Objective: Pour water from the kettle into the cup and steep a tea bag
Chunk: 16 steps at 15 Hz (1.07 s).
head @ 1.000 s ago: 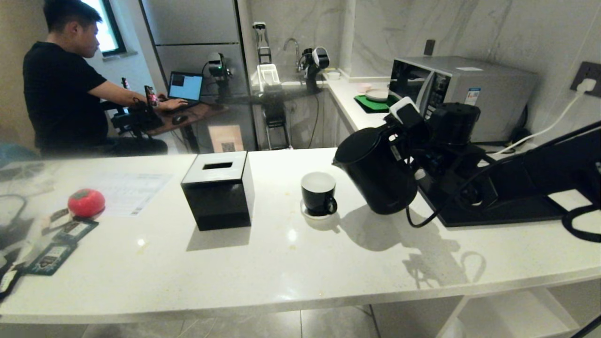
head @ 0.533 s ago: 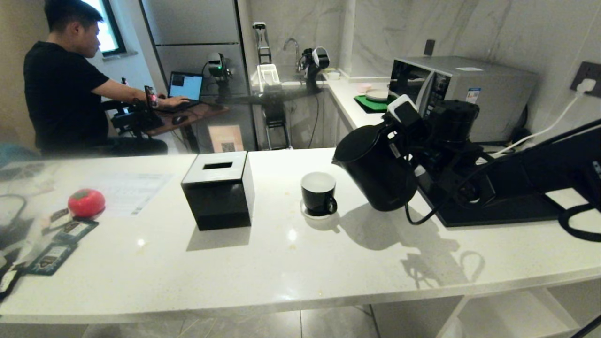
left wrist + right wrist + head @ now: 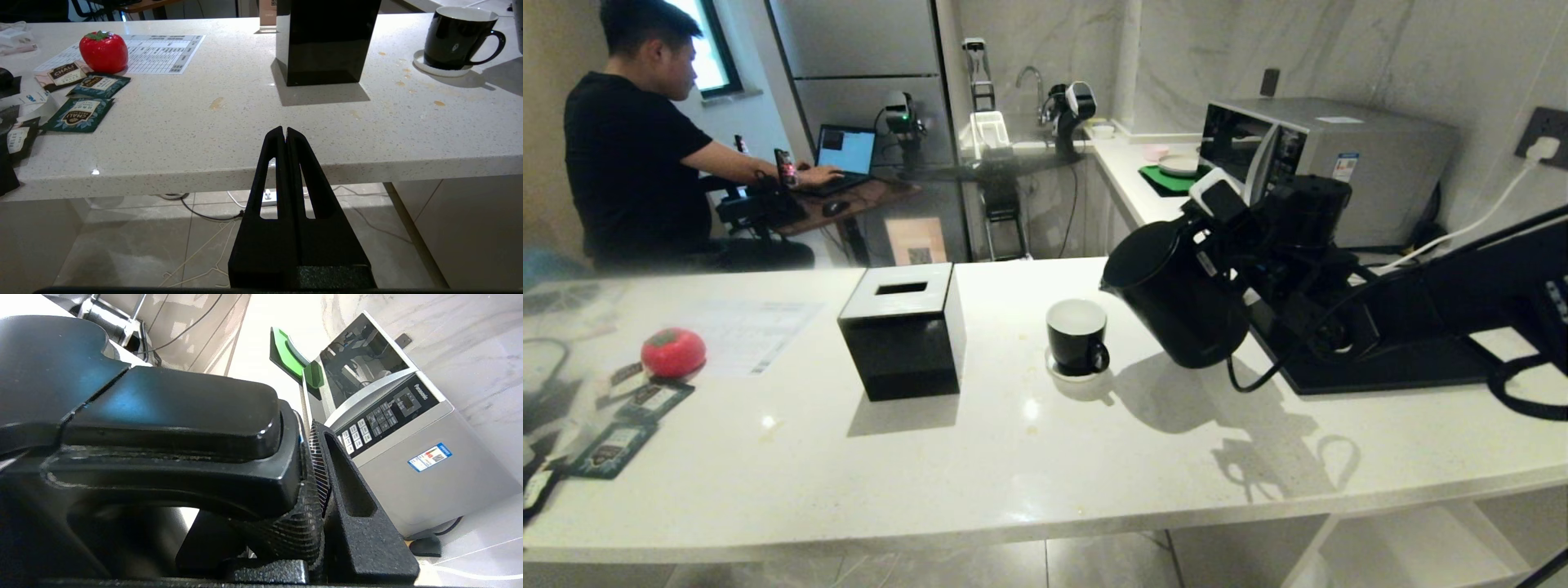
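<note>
A kitchen with a pale speckled tabletop (image 3: 980, 457). The cup (image 3: 1077, 336) stands on its saucer (image 3: 1055, 368) near the middle. Just right of the cup, the kettle (image 3: 1176, 298) hangs tilted above the tabletop, spout toward the cup; the right gripper (image 3: 304, 477) has its jaws clamped on the kettle's handle. The left gripper (image 3: 286, 136), jaws pressed together, sits below the tabletop's near edge, well left of the cup.
</note>
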### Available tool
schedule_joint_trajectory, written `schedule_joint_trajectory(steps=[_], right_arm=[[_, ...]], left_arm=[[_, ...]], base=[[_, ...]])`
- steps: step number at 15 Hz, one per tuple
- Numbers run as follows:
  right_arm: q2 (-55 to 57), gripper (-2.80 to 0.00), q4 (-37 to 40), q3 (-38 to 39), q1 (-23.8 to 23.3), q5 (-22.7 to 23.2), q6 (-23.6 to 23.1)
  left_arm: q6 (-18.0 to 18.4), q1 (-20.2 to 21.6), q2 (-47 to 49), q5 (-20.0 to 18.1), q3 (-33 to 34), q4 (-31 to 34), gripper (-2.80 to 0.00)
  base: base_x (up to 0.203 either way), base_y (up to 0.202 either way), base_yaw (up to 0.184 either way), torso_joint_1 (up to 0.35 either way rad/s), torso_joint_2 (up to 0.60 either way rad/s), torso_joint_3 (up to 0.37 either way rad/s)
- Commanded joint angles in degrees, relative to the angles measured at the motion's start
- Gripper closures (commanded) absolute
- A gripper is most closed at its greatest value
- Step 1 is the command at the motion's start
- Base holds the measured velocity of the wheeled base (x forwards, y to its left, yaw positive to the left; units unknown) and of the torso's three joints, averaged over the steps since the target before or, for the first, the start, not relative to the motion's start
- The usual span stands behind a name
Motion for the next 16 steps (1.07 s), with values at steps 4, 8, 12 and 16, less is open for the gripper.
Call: schedule_joint_trajectory(steps=[4,8,12,16], right_arm=[[0.4,0.00,-0.1,-0.1,0.4,-0.2,-1.1],[0.9,0.00,0.5,-1.2,0.5,-0.2,-3.0],[0.9,0.00,1.2,-1.6,0.6,-0.2,-4.6],[0.9,0.00,1.8,-1.7,0.6,-0.2,-5.7]], left_arm=[[0.0,0.0,0.0,0.0,0.0,0.0,0.00],[-0.1,0.0,0.0,0.0,0.0,0.0,0.00],[-0.1,0.0,0.0,0.0,0.0,0.0,0.00],[-0.1,0.0,0.0,0.0,0.0,0.0,0.00]], base=[[0.000,0.000,0.000,0.000,0.00,0.000],[0.000,0.000,0.000,0.000,0.00,0.000],[0.000,0.000,0.000,0.000,0.00,0.000],[0.000,0.000,0.000,0.000,0.00,0.000]])
